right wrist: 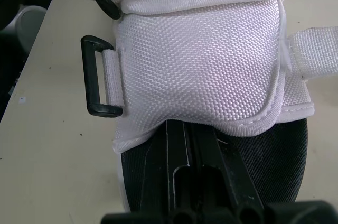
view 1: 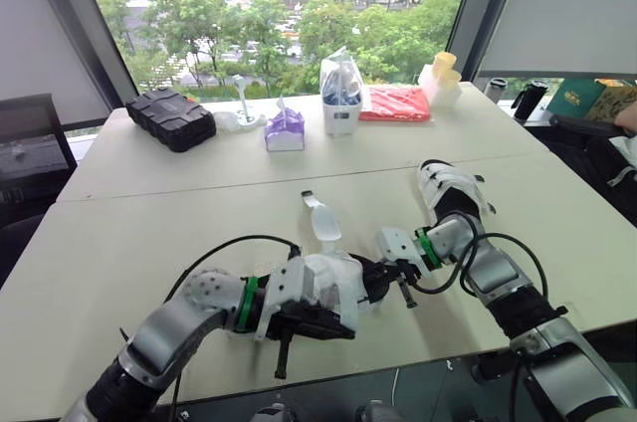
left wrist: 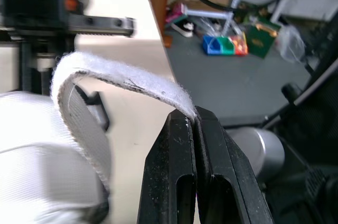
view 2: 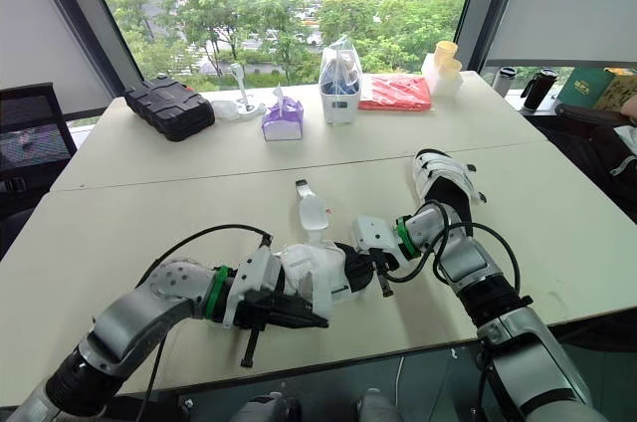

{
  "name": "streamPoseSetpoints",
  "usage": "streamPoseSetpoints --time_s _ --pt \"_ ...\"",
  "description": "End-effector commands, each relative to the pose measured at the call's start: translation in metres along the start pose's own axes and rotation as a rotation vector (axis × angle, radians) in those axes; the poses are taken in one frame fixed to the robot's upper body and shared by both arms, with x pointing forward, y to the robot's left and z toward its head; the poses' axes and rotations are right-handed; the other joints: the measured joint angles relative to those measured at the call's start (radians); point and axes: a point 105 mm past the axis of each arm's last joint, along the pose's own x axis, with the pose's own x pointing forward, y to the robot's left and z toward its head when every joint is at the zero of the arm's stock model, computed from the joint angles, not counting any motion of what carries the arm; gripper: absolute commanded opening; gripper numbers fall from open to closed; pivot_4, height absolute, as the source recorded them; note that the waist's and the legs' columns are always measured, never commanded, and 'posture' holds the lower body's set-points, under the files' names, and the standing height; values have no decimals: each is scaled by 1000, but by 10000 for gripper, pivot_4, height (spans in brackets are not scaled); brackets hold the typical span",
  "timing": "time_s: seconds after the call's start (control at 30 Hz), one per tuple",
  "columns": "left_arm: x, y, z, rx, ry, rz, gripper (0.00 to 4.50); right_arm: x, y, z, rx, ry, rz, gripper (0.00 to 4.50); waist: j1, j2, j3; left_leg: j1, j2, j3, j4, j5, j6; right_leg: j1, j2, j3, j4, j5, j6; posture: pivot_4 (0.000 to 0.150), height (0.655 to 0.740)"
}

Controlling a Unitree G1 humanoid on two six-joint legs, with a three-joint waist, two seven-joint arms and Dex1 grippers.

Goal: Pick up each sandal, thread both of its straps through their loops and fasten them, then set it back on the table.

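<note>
At the far left of the counter (view 1: 149,233) a black case (view 1: 171,117) is sitting near the window, with a purple tissue pack (view 1: 285,130) and a white container (view 1: 340,94) lying further along the same edge. Near the front edge, the left gripper (left wrist: 194,115) is reaching in from the left with its jaws pressed together, pinching the end of a fuzzy white strap (left wrist: 121,78) that is arching up from the white sandal (view 1: 333,278). That sandal is resting between the two grippers, close to the counter's front edge. A black loop (right wrist: 97,78) is sticking out from the side of its woven upper, with nothing passing through it. The right gripper (right wrist: 187,129) is pushing in along the black insole beneath the upper's edge; whether its jaws are gripping there cannot be told. Further right, beyond the right arm, a second sandal (view 1: 450,188) is lying on the counter, well apart from the first.
</note>
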Motion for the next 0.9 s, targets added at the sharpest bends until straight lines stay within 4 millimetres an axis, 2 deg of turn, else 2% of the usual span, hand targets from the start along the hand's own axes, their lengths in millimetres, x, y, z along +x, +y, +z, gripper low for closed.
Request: streamPoseSetpoints --time_s 0.03,0.3,0.4,0.63,0.67,0.9 --pt "-8 11 17 -7 -75 58 222 7 7 -10 24 30 51 0 0 0 0 0 0 0 0 0 0 0 0 0 0 0 0 1500 7400" --pt "-15 23 11 -227 -153 139 222 5 3 -12 12 40 41 0 -1 0 0 0 0 0 1 0 0 1 0 0 1 1 2 1500 7400" --pt "-17 30 12 -298 -191 180 8929 5 1 -11 8 41 37 0 -1 0 0 0 0 0 2 0 0 1 1 0 1 1 2 1500 7400" --pt "-22 47 21 -419 -310 277 42947 5 -2 -11 2 42 30 0 -1 0 0 0 0 0 5 0 0 2 1 0 2 2 3 1500 7400" --pt "-24 52 22 -427 -323 303 44036 5 -2 -11 2 42 28 0 -1 0 0 0 0 0 6 0 0 2 1 0 2 2 3 1500 7400" --pt "-32 67 24 -462 -375 398 44036 5 -3 -11 -1 43 26 0 -2 0 0 0 0 0 6 0 0 2 1 0 2 2 3 1500 7400"
